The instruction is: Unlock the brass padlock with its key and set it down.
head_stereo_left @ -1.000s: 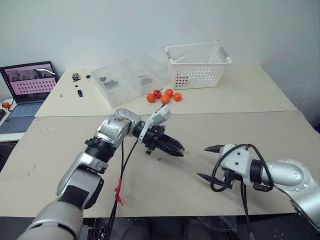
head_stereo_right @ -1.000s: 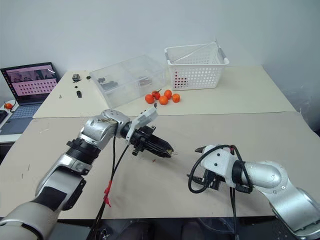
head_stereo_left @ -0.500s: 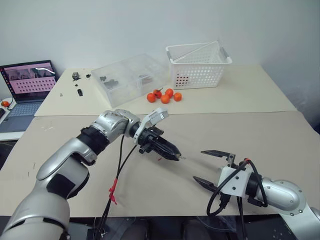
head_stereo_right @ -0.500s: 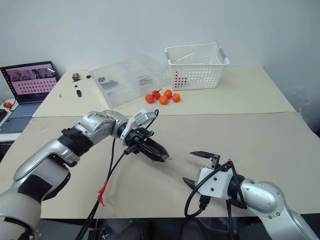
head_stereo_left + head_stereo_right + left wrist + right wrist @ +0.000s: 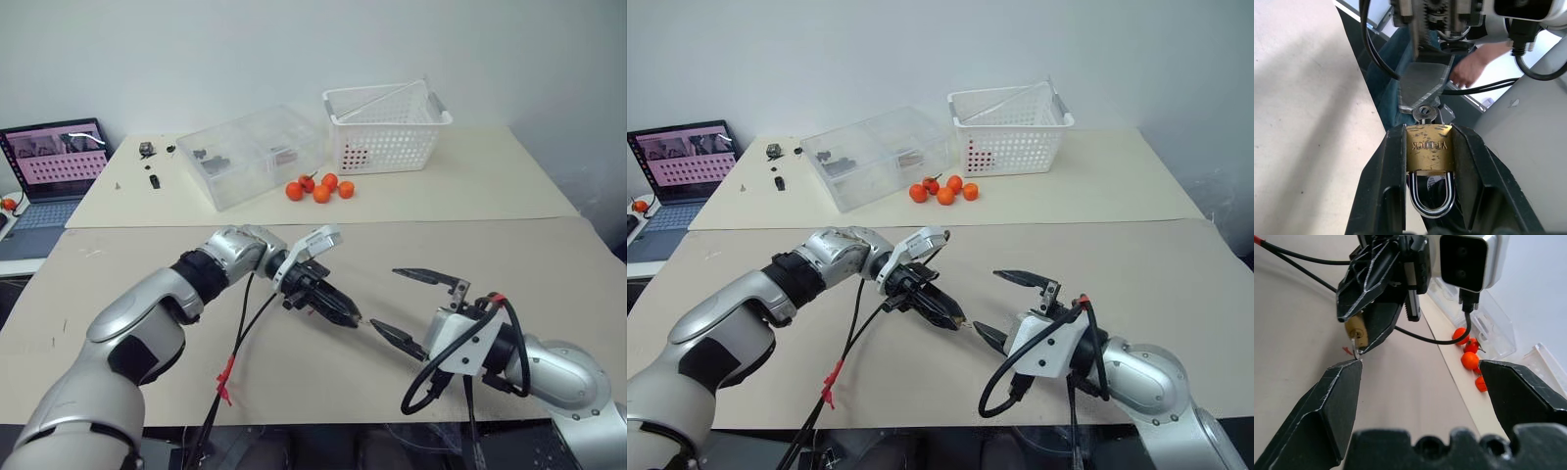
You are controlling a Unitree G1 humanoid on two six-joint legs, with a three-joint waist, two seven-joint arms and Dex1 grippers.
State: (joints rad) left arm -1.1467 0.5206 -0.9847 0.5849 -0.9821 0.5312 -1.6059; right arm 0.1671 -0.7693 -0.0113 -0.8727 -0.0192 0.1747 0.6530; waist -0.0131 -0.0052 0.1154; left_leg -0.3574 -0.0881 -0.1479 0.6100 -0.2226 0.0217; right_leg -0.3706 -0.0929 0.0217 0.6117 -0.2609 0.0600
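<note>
The left pincer (image 5: 345, 314) is clamped on the brass padlock (image 5: 1429, 151), its two black fingers (image 5: 1386, 181) pressed flat against the sides of the golden body, with the silvery shackle pointing back into the pincer and the keyhole end facing outward. A small key (image 5: 1424, 112) sits in that keyhole, its head just past the fingertips. The padlock is held up in the air above the beige surface (image 5: 392, 255), near its front middle. The right pincer (image 5: 411, 305) faces it from the other side with its jaws spread wide and holding nothing; the tip of one finger (image 5: 1337, 396) sits right at the key's end, touching it or very nearly so, while the other finger stands well apart. Farther back on the surface lie a cluster of small orange fruits (image 5: 320, 187), with a clear plastic box (image 5: 253, 154) just behind them and a white perforated basket (image 5: 387, 127) beside that. An open laptop (image 5: 51, 166) stands at the far left edge. A person's hand (image 5: 1469, 66) appears beyond the right arm in the left wrist view.
</note>
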